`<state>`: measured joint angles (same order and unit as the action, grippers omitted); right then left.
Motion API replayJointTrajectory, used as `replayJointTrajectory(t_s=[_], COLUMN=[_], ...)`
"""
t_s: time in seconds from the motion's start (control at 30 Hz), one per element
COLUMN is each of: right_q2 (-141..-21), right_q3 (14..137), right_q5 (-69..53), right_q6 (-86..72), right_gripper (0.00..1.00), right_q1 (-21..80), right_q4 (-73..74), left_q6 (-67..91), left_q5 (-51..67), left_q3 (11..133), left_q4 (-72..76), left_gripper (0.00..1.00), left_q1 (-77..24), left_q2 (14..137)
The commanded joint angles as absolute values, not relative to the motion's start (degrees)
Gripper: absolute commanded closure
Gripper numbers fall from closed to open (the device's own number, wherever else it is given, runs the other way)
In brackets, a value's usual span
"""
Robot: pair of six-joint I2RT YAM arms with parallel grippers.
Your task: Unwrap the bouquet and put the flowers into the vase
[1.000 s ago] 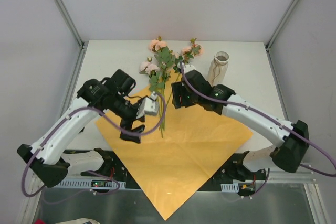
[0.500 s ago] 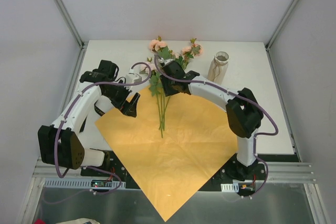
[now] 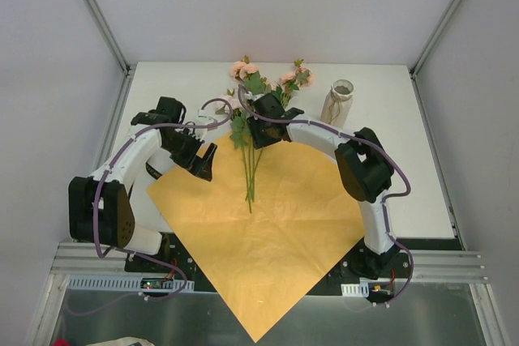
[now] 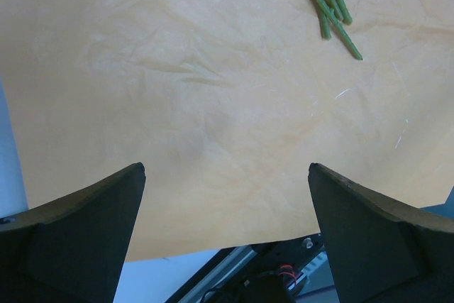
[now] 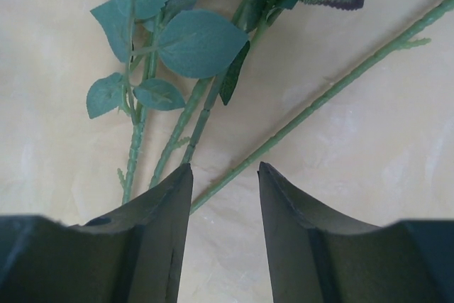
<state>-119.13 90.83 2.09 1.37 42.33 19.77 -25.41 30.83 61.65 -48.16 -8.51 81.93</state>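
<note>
The bouquet lies unwrapped: its orange paper (image 3: 276,232) is spread flat and the flowers (image 3: 243,70), peach-pink roses with green stems (image 3: 250,172), rest loose across its far corner. The pale vase (image 3: 339,103) stands upright at the back right, apart from them. My right gripper (image 3: 259,131) hovers low over the stems, open about halfway. In the right wrist view one thin stem (image 5: 319,101) runs slantwise through the gap of the right gripper (image 5: 224,166), with leaves (image 5: 198,40) ahead. My left gripper (image 4: 227,168) stands wide open over the paper (image 4: 213,90), with the stem ends (image 4: 333,12) far ahead.
The paper's near corner hangs over the table's front edge (image 3: 259,326). Metal frame posts (image 3: 101,18) rise at the back corners of the white table (image 3: 405,176). The left arm (image 3: 130,160) is folded by the paper's left corner.
The right arm has reached left over the flower stems and its jaws have narrowed. The left arm has drawn back to the paper's left corner, still wide open.
</note>
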Motion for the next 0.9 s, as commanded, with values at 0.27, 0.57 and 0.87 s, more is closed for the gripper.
replayJointTrajectory(t_s=[0.27,0.57,0.87], right_q2=[-121.9,-121.0,-124.0], right_q3=[94.1,94.2,96.2], right_q5=[-3.0,-3.7,-2.5], right_q6=[1.7,0.9,0.7], right_gripper=[0.55,0.55,0.66], right_q1=[41.9,41.8,41.7], right_q4=[17.1,16.8,18.2], left_q6=[-19.8,-18.6,-20.5], left_q5=[33.6,37.3,36.1], left_q3=[66.8,69.0,67.9], left_q4=[-45.1,-44.9,-44.8], left_gripper=[0.01,0.01,0.01], left_q1=[-2.2,3.1,3.3], left_q2=[83.2,84.3,83.8])
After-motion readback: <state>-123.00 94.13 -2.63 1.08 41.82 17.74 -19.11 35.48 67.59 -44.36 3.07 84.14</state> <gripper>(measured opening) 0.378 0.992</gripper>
